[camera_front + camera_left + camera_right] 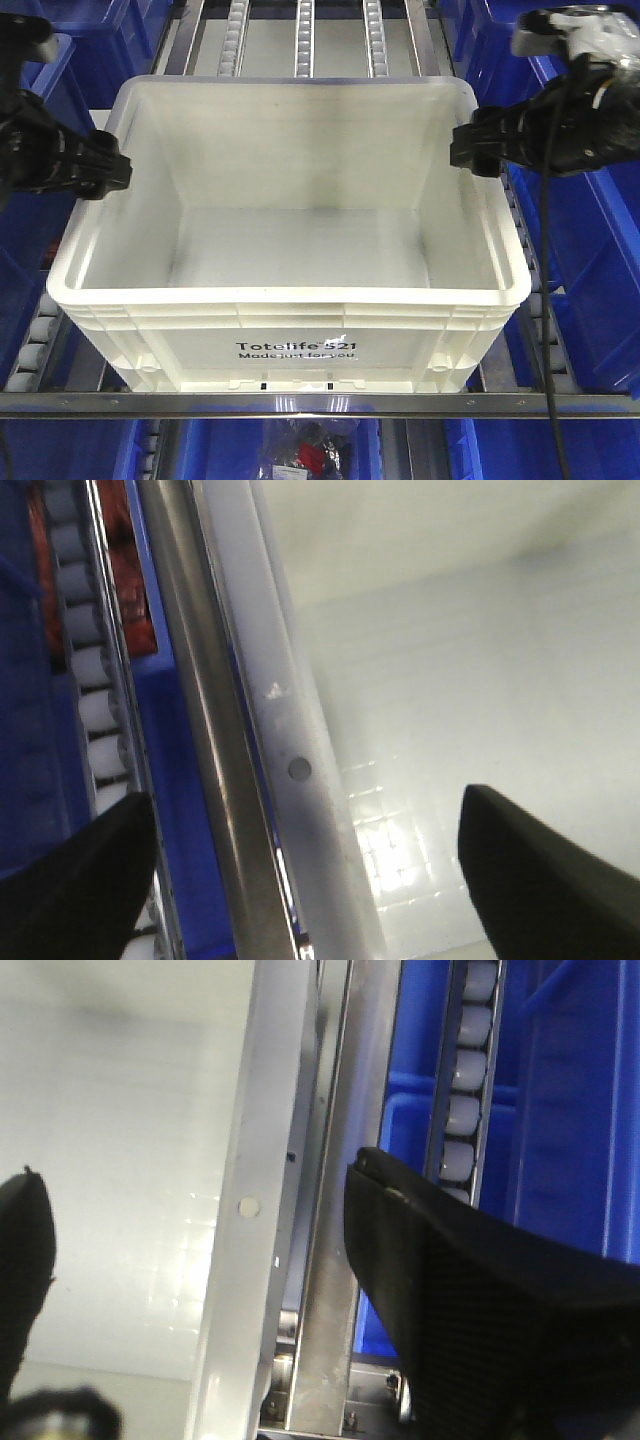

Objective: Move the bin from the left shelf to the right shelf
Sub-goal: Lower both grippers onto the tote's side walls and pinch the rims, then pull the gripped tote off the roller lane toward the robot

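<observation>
- At the front edge of the shelf (268,45), closest to us, a flat steel crossbar (320,404) runs from side to side.
- Just behind that bar sits the bin (290,250). It stands upright with nothing in it, and the black print (297,348) on its front wall faces us. Blue bins (590,250) stand close on both sides.
- The left gripper (118,172) is at the bin's left rim, about halfway back. It is wide open and holds nothing. In its wrist view, one of its fingers (540,880) hangs inside the bin. The other hangs outside over the steel rail, with the wall between them. Neither one looks like it is touching the wall.
- The right gripper (462,148) is at the right rim and stands the same way. It is wide open with nothing in its grasp. One of its fingers (450,1300) is outside the wall and the other is inside.
- Farther back, lanes of small white rollers (303,40) run away behind the bin.
- I think the step in hand is taking hold of the bin, because both grippers stand over the side walls but do not pinch them yet.
- I cannot tell from these pictures if this is the left shelf or the right one.
- If the bin has yet to travel, both grippers need to close on the walls together. Then they should lift evenly so the bin stays flat and its bottom clears the crossbar.
</observation>
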You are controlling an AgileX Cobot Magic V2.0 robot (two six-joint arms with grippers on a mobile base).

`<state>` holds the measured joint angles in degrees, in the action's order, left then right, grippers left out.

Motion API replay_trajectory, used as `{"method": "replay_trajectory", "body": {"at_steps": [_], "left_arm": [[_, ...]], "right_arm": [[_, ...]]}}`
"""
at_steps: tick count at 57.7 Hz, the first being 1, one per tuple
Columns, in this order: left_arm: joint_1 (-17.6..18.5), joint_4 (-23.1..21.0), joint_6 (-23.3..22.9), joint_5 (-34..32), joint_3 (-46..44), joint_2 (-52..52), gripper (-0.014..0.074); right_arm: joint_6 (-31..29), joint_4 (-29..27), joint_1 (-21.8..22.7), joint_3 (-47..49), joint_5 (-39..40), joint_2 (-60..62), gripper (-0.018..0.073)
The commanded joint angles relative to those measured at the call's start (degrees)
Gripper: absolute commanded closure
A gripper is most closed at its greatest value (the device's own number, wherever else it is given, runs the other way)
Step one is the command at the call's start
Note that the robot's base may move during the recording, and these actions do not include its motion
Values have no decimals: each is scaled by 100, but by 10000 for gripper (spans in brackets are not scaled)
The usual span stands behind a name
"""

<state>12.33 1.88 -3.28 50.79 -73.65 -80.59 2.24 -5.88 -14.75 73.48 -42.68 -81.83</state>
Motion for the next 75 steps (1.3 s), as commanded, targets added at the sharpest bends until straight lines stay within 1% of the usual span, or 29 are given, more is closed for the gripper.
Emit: {"method": "replay_trajectory", "body": {"at_steps": [1, 6, 13, 19, 25, 28, 34, 35, 38, 40, 42, 52, 57, 60, 67, 68, 70, 75], "left_arm": [[30, 95, -20, -35, -382, -157, 10], [30, 125, -20, 91, -518, -406, 10], [30, 120, -20, 161, -634, -596, 17], [30, 120, -20, 186, -653, -696, 66], [30, 120, -20, 244, -653, -764, 173], [30, 120, -20, 285, -653, -801, 263], [25, 120, -20, 308, -653, -826, 429], [26, 120, -20, 308, -653, -826, 465], [26, 120, -20, 302, -653, -826, 531], [26, 120, -20, 302, -653, -826, 581], [26, 120, -20, 302, -653, -826, 606], [26, 93, -61, 295, -631, -849, 605], [26, 39, -206, 496, -669, -841, 604], [26, 17, -259, 569, -748, -835, 604], [37, 45, -630, 983, -1120, -745, 604], [37, 64, -774, 1116, -1248, -683, 604], [37, 80, -880, 1206, -1339, -615, 604], [95, 146, -969, 1259, -1431, -397, 604]], "right_arm": [[17, 164, 1, 447, -138, -149, 14], [17, 272, 1, 623, -355, -380, 27], [17, 291, 1, 675, -412, -584, 72], [30, 286, 1, 675, -428, -715, 142], [30, 318, 1, 675, -446, -806, 260], [30, 318, 1, 675, -446, -831, 326], [19, 298, 1, 675, -437, -831, 497], [19, 298, 1, 675, -427, -831, 517], [19, 298, 1, 675, -401, -831, 575], [19, 320, 1, 675, -401, -831, 573], [17, 352, 1, 675, -409, -831, 571], [102, 321, 1, 658, -588, -831, 568], [163, 322, 1, 665, -621, -789, 566], [307, 326, 1, 711, -638, -742, 565], [885, 517, -5, 839, -817, -555, 563], [1006, 629, -5, 846, -800, -420, 562], [1039, 678, -5, 846, -786, -335, 562], [1124, 804, -5, 839, -789, -58, 560]]}}
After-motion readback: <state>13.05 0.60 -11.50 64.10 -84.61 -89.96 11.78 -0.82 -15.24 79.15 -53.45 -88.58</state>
